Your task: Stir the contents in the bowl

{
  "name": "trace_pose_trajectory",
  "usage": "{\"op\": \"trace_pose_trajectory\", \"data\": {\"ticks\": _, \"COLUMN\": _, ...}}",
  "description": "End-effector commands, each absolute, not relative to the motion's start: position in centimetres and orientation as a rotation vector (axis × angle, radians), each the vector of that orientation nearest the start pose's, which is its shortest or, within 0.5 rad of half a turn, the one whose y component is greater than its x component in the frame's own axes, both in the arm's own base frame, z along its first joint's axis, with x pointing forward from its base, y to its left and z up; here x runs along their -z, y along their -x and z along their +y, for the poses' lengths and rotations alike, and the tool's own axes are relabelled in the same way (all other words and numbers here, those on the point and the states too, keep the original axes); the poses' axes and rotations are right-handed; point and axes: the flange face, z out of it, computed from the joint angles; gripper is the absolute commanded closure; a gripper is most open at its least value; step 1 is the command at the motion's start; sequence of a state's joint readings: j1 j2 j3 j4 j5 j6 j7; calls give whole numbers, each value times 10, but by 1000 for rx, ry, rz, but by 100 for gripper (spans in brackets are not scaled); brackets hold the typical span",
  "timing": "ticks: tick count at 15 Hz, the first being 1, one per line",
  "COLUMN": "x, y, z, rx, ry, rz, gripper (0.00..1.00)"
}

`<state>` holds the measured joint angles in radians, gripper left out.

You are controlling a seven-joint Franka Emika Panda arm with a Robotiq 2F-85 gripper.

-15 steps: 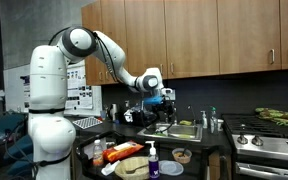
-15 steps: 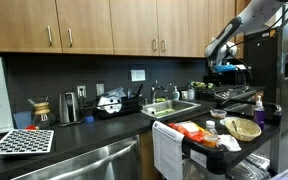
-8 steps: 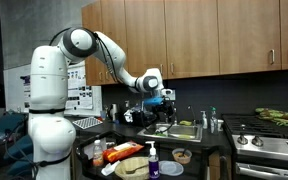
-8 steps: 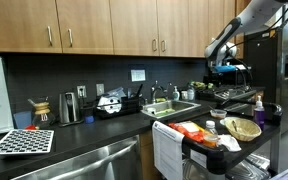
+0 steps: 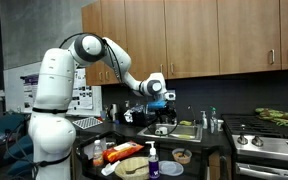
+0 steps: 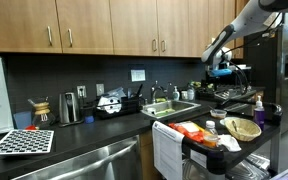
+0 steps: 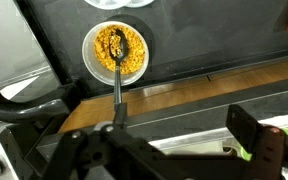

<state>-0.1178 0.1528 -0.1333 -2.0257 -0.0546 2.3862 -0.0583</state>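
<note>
In the wrist view the bowl (image 7: pixel 116 52) has a pale rim and holds yellow-brown contents (image 7: pixel 134 60). A dark spoon (image 7: pixel 118 70) lies in it, its handle reaching over the rim towards me. My gripper (image 7: pixel 169 150) is open and empty, far above the bowl and apart from it. In an exterior view the gripper (image 5: pixel 162 100) hangs over the sink area, and the bowl (image 5: pixel 182 156) sits lower on the front cart. The gripper also shows in an exterior view (image 6: pixel 216 72).
A soap bottle (image 5: pixel 152 160), a pale blue-grey dish (image 5: pixel 171 169) and a wicker basket (image 5: pixel 131 167) stand near the bowl. A sink with a tap (image 5: pixel 174 127) lies under the gripper. Wall cabinets (image 5: pixel 184 35) hang above. A stove (image 5: pixel 269 145) is beside the sink.
The arm's elbow has moved only a little and the gripper has shifted slightly sideways above the sink. The bowl and spoon have not moved.
</note>
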Motion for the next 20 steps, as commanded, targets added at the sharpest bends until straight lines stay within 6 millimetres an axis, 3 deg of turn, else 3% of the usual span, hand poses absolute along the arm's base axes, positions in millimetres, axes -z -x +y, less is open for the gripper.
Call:
{"op": "trace_pose_trajectory", "data": {"ticks": 1, "x": -381, "y": -610, "z": -163, "rx": 270, "ry": 3236, "rz": 240, "gripper": 0}}
{"op": "trace_pose_trajectory", "data": {"ticks": 9, "x": -344, "y": -646, "z": -205, "rx": 138, "ry": 3261, "rz": 274, "gripper": 0}}
{"op": "trace_pose_trajectory", "data": {"ticks": 20, "x": -289, "y": -674, "z": -233, "rx": 16, "ry": 3269, "rz": 296, "gripper": 0}}
